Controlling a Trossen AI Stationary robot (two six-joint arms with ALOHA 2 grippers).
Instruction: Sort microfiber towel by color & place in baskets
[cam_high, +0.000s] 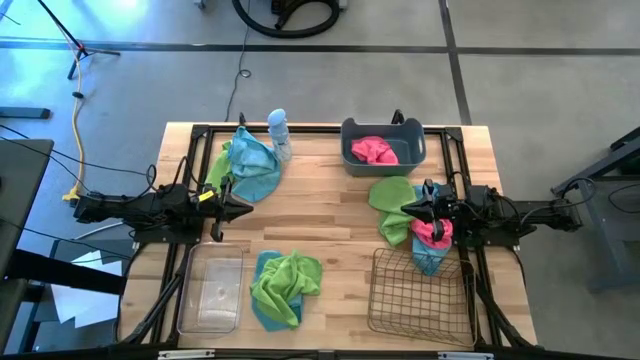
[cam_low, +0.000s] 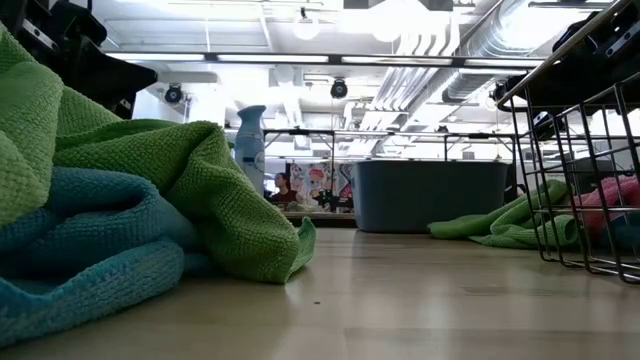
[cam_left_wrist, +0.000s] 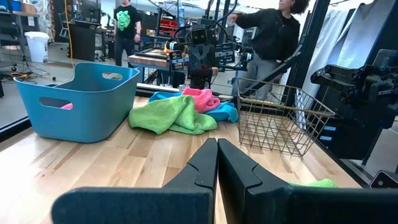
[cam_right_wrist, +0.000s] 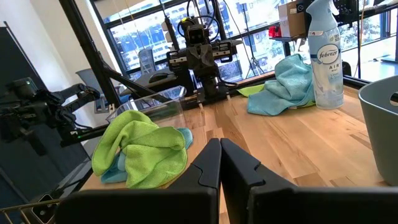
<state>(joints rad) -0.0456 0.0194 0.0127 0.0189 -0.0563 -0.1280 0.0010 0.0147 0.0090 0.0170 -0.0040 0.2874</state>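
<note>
High view: the wooden table (cam_high: 330, 215) is seen from above with both arms drawn in at its sides. The left gripper (cam_high: 243, 208) is held over bare wood at the table's left, its fingers pressed together with nothing between them, as the left wrist view confirms. The right gripper (cam_high: 408, 209) is held at the right side, likewise closed and empty; its tips lie over or just beside a green towel (cam_high: 392, 195), and contact cannot be judged from above.

Three heaps of microfiber towel are left on the table. A teal towel with a green one (cam_high: 250, 165) is piled at the far left, touching or just beside a spray bottle (cam_high: 279, 134). A green towel on a teal one (cam_high: 285, 285) is spread at the near edge, between the clear bin (cam_high: 211, 290) and the wire basket (cam_high: 418, 295). The third heap, green, pink (cam_high: 432, 232) and teal, is bunched under the right arm, with its near end against the far rim of the wire basket. A pink towel (cam_high: 374, 151) is seen inside the grey-blue tub (cam_high: 383, 144) at the far edge. No towel is seen in the clear bin. In the left wrist view two people (cam_left_wrist: 273, 34) are seen in the room beyond the table.
</note>
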